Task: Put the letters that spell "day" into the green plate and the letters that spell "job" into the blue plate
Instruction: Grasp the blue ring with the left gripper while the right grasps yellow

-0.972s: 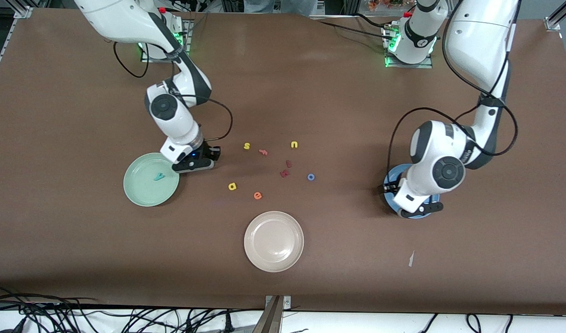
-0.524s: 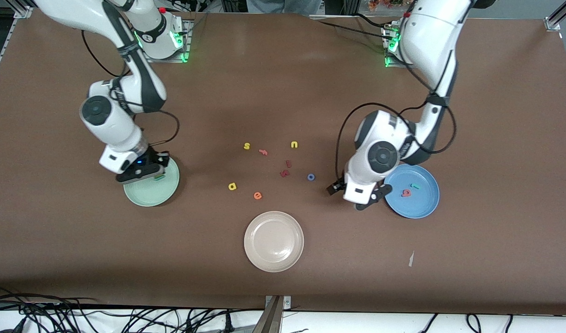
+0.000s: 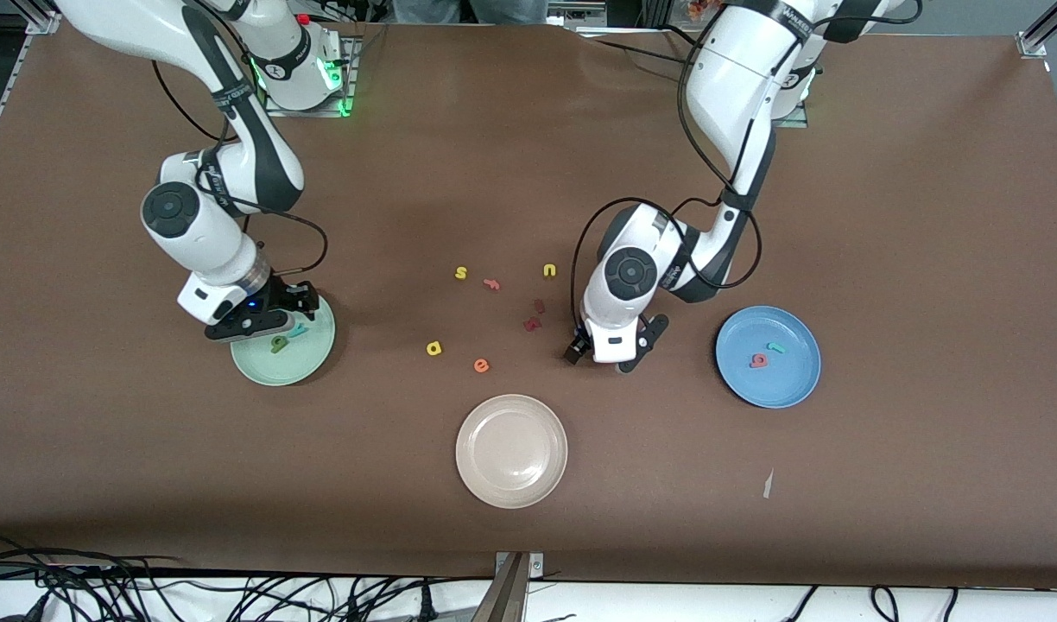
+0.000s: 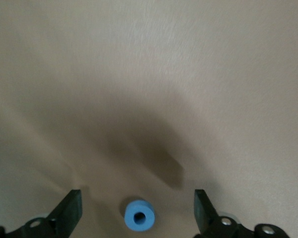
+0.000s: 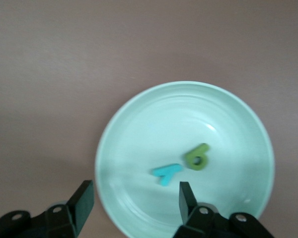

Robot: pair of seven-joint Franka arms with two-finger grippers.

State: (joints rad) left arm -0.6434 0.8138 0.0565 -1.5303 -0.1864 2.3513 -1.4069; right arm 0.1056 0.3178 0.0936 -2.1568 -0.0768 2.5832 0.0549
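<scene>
Two fingers (image 4: 72, 210) of the left gripper (image 4: 137, 210) stand spread wide, and you can see the blue o (image 4: 139, 216) lying flat on the table (image 3: 882, 216) between them, touching neither. In the front view the left gripper (image 3: 599, 350) hangs low over the table between the dark red letters (image 3: 534, 316) and the blue plate (image 3: 796, 393); the o is hidden under the wrist there.

Note the right gripper (image 5: 134, 201): its fingers (image 5: 84, 198) are also spread and hold nothing. It hangs over the rim of the green plate (image 5: 139, 114) at the edge toward the robots' bases. In the front view it (image 3: 261, 313) covers part of the green plate (image 3: 308, 367).

Check the green plate's contents: the teal y (image 5: 167, 173) and the olive letter (image 5: 197, 156) lie flat near its middle, just beside each other. The front view shows both, the y (image 3: 297, 329) and the olive letter (image 3: 278, 343).

Check the blue plate: the teal j (image 3: 776, 348) and the pinkish-red b (image 3: 759, 359) lie in it side by side.

Locate the yellow stemmed letter (image 3: 433, 348) on the bare table between the two plates, beside the orange e (image 3: 481, 365). Farther from the camera lie the yellow s (image 3: 461, 273), the pink f (image 3: 492, 283) and the yellow u (image 3: 549, 270). Nearest the camera, the beige plate (image 3: 511, 492) holds nothing.
</scene>
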